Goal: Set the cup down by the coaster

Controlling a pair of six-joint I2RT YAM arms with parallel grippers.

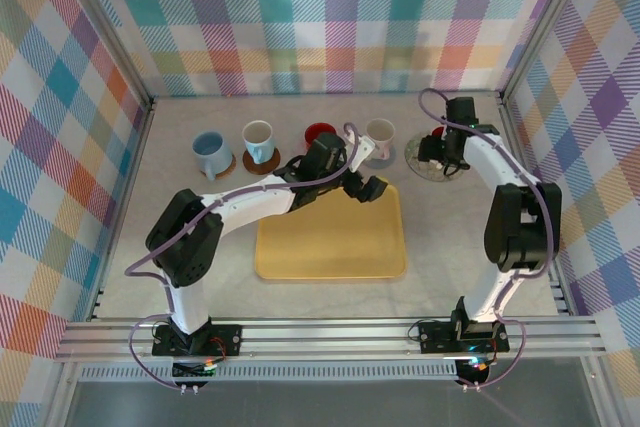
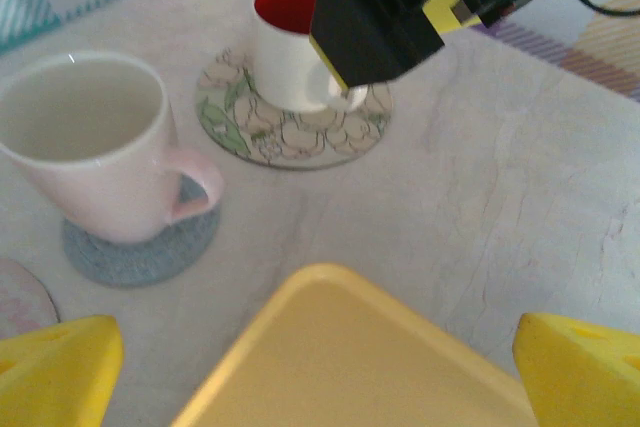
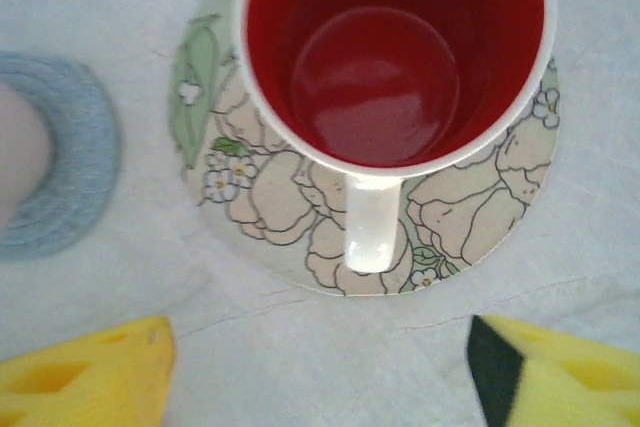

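The white ceramic cup with a glossy red inside (image 3: 395, 77) stands upright on the round floral-printed coaster (image 3: 300, 237), upper centre of the right wrist view, with its handle pointing toward the bottom of the frame. The right gripper (image 3: 320, 377) hangs above it, jaws spread wide at the lower corners and touching nothing. From that I judge the cup is set down and released. In the left wrist view the left gripper (image 2: 318, 372) is moving with jaws fully apart and empty over a corner of the yellow plastic tray (image 1: 330, 247). At left there, a pale pink mug (image 2: 95, 147) sits on a grey-blue felt coaster (image 2: 140, 252) on the pale worktop (image 2: 500, 167).
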